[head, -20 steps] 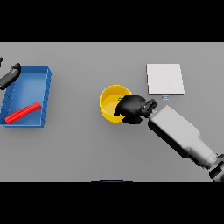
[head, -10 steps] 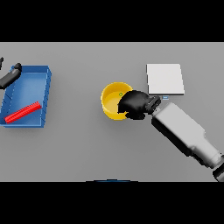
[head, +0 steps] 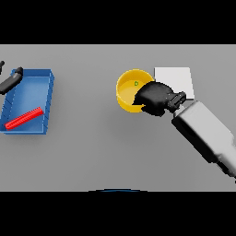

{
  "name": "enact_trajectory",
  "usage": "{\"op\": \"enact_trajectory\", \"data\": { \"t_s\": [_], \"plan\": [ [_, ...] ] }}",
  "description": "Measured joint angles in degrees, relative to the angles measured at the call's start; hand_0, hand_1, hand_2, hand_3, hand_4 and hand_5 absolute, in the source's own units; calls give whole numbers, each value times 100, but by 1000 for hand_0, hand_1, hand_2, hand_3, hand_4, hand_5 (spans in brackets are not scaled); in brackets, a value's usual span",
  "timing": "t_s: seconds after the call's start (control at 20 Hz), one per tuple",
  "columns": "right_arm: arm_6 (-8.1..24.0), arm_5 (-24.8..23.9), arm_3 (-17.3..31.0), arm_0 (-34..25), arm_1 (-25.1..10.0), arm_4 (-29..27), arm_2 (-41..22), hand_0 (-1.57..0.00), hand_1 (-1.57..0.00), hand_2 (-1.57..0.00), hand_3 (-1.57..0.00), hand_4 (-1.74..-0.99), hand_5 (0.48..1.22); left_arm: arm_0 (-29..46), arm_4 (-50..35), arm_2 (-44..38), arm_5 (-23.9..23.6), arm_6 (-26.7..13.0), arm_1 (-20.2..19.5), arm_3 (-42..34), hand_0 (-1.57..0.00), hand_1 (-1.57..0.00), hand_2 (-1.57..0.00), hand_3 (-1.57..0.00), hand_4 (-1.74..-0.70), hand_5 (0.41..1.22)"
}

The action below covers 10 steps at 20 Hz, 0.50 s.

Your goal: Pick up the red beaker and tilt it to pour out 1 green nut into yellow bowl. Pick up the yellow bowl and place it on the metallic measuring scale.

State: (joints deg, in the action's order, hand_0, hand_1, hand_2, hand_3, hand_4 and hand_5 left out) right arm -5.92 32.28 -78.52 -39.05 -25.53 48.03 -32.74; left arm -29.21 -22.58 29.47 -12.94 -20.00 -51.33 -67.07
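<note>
Head view: one yellow bowl (head: 125, 90), one green nut (head: 136, 83).

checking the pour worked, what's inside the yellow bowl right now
One small green nut lies inside the yellow bowl. The right hand grips the bowl's near-right rim and covers that part of the inside.

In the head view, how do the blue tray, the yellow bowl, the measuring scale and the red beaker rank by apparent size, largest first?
1. blue tray, clearly the largest.
2. yellow bowl and measuring scale: they look about alike, and the right hand covers part of each, so I do not rank them.
3. red beaker, lying in the tray, the smallest.
</note>
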Motion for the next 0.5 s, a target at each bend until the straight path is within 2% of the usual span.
{"op": "enact_trajectory", "data": {
  "t_s": [0.15, 0.2, 0.35, 0.5],
  "plan": [
    [133, 27, -123, -4, -108, -1, 142, -1565, -1570, -1513, -1155, -1741, 1220, -14, 47, 27, -78, -43, 45, 12, 1, 1, 1, 1, -723, 698],
    [86, -13, -153, -7, -179, -4, 196, -1566, -1570, -1516, -1149, -1741, 1220, 6, 45, 30, -84, -55, 26, -19, 1, 1, 1, 1, -725, 704],
    [32, -370, 282, -105, -272, 82, 362, -1568, -1570, -1537, -1153, -1741, 1221, -2, 20, -11, -51, 7, 14, 19, 1, 1, 1, 1, -730, 719],
    [-9, -565, 616, -149, -361, 60, 546, -1570, -1571, -1537, -1150, -1741, 1221, 7, 3, 4, -119, -198, -34, -127, 1, 1, 1, 1, -731, 724]
  ]
}}
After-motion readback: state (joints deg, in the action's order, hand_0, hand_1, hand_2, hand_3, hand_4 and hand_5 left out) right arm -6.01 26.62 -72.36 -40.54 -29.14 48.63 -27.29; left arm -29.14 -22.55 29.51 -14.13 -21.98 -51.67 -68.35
